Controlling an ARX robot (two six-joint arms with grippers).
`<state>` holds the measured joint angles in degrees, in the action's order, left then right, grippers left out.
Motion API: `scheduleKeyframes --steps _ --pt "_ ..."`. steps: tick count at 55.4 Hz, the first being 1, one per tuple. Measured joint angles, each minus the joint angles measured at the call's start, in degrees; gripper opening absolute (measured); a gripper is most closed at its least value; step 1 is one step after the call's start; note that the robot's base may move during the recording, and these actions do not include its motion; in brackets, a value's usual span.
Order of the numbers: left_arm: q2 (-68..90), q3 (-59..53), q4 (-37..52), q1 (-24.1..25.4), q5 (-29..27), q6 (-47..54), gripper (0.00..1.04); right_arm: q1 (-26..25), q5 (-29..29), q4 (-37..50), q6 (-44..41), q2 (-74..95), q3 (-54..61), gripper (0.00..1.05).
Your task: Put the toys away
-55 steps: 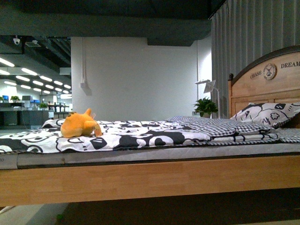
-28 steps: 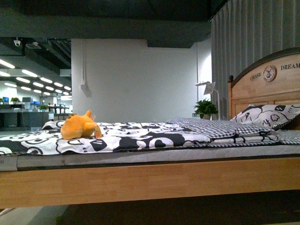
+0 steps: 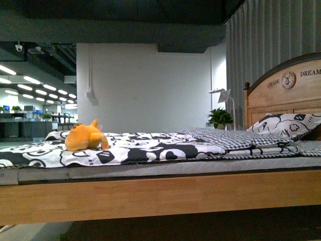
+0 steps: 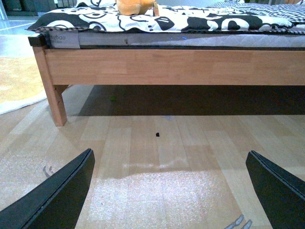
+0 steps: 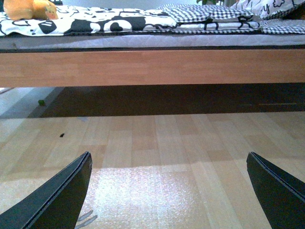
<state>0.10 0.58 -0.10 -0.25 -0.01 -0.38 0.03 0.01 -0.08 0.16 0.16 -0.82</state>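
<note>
An orange-yellow plush toy (image 3: 86, 137) lies on the black-and-white quilt at the left end of the bed. The left wrist view catches its lower part (image 4: 136, 6), and the right wrist view shows the toy (image 5: 29, 9) at the bed's far end. My left gripper (image 4: 171, 191) hangs open low over the wooden floor, well short of the bed, with nothing between its fingers. Over the same floor my right gripper (image 5: 169, 191) is open and empty too. Neither arm shows in the front view.
The wooden bed frame (image 3: 160, 196) spans the view, with a headboard (image 3: 286, 88) on the right. A patterned pillow (image 3: 286, 124) and a folded checked blanket (image 3: 225, 138) lie near it. A bed leg (image 4: 53, 98) stands on the floor beside a pale rug (image 4: 19, 83).
The front view has risen a little; the bed sits slightly lower in the picture. The toy has not moved on the quilt.
</note>
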Motion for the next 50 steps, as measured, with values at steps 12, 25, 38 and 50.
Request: scheduleKeyframes --steps 12,25,38,50 --pt "0.0 0.0 0.0 0.0 0.0 0.0 0.98 0.0 0.0 0.0 0.0 0.0 0.0 0.98" --pt "0.0 0.0 0.0 0.0 0.0 0.0 0.98 0.0 0.0 0.0 0.0 0.0 0.0 0.98" --pt "0.0 0.0 0.0 0.0 0.0 0.0 0.98 0.0 0.0 0.0 0.0 0.0 0.0 0.98" --pt "0.0 0.0 0.0 0.0 0.0 0.0 0.98 0.0 0.0 0.0 0.0 0.0 0.0 0.98"
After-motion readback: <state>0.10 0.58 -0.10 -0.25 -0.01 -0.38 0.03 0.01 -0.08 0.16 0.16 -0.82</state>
